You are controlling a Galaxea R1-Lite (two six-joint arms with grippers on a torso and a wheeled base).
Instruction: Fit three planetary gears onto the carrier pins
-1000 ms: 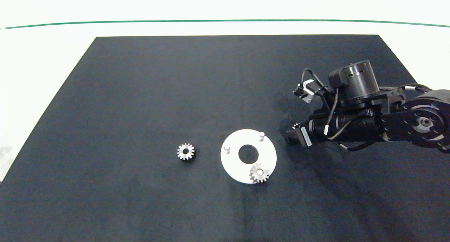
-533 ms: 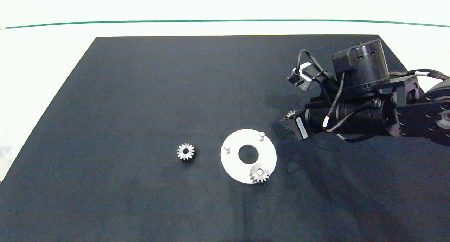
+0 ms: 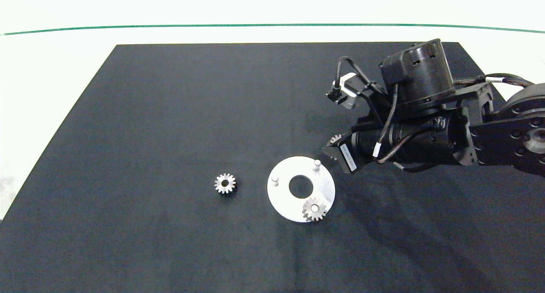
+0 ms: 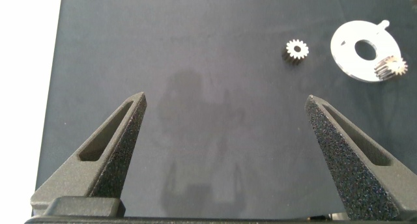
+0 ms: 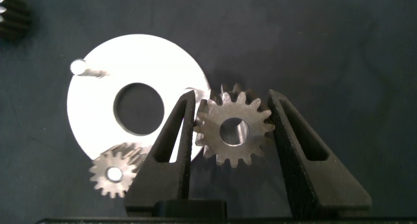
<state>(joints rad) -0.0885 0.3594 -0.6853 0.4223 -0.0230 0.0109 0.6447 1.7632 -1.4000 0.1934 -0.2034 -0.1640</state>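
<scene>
The white disc [image 3: 282, 199] lies mid-mat with two bare carrier pins [image 3: 275, 180] [image 3: 316, 163]. One planetary gear [image 3: 314, 209] sits on the disc's near pin. Another gear [image 3: 225, 183] lies loose on the mat left of the disc. My right gripper [image 3: 333, 147] hovers just right of the far pin, shut on a third gear [image 5: 233, 131] held flat between its fingers [image 5: 176, 139]. In the right wrist view, the disc [image 5: 156, 61] lies below and one pin [image 5: 78, 66] shows. My left gripper [image 4: 225, 99] is open over bare mat, far from the loose gear [image 4: 297, 51].
A black mat [image 3: 170, 93] covers the white table [image 3: 51, 71], with a green line [image 3: 213, 26] along the far side. The right arm's dark body [image 3: 425, 127] spans the mat's right part.
My right gripper, carrying the gear, has moved left and risen away from the mat, ending beside the disc's far pin. Disc, mounted gear and loose gear stayed put.
</scene>
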